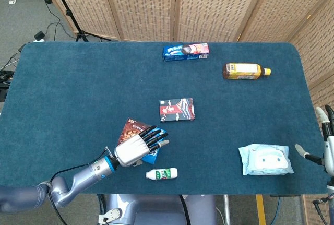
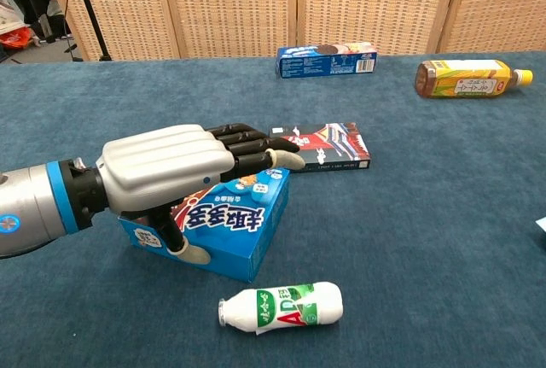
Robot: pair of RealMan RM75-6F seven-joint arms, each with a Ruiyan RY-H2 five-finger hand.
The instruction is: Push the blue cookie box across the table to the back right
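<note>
The blue cookie box (image 2: 217, 224) (image 1: 136, 130) lies near the table's front, left of centre, turned at an angle. My left hand (image 2: 183, 163) (image 1: 134, 149) rests flat on top of it, fingers stretched out towards the right, thumb (image 2: 189, 252) down against the box's front side. The hand covers much of the lid. My right hand (image 1: 324, 144) hangs off the table's right edge with its fingers apart and nothing in it; the chest view does not show it.
A small white and green bottle (image 2: 281, 307) lies just in front of the box. A red and black box (image 2: 320, 147) sits close behind it to the right. At the back are a long blue biscuit box (image 1: 186, 51) and an amber bottle (image 1: 245, 71). A light-blue pouch (image 1: 265, 159) lies front right.
</note>
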